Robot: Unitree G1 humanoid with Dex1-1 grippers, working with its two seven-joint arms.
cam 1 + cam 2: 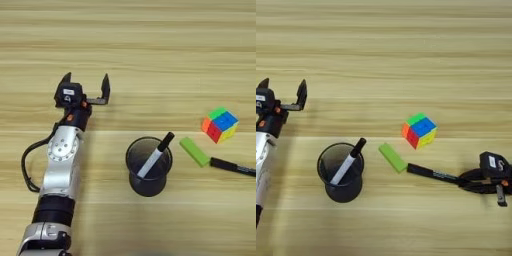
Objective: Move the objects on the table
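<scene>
Two pincers: left pincer (86, 83) spread wide, right pincer (476, 184) gripping the black marker (433, 174).

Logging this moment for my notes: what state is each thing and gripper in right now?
Left gripper: open, empty, over bare table.
Right gripper: shut on the black marker.
Black marker: lying flat, tip touching the green block.
Green block: lying flat.
Puzzle cube: resting on the table, free.
Mesh cup: upright.
White marker: leaning in the cup, cap on.

light: bright, even | shadows: soft, beside mesh cup (148, 167) | focus: slightly soft
</scene>
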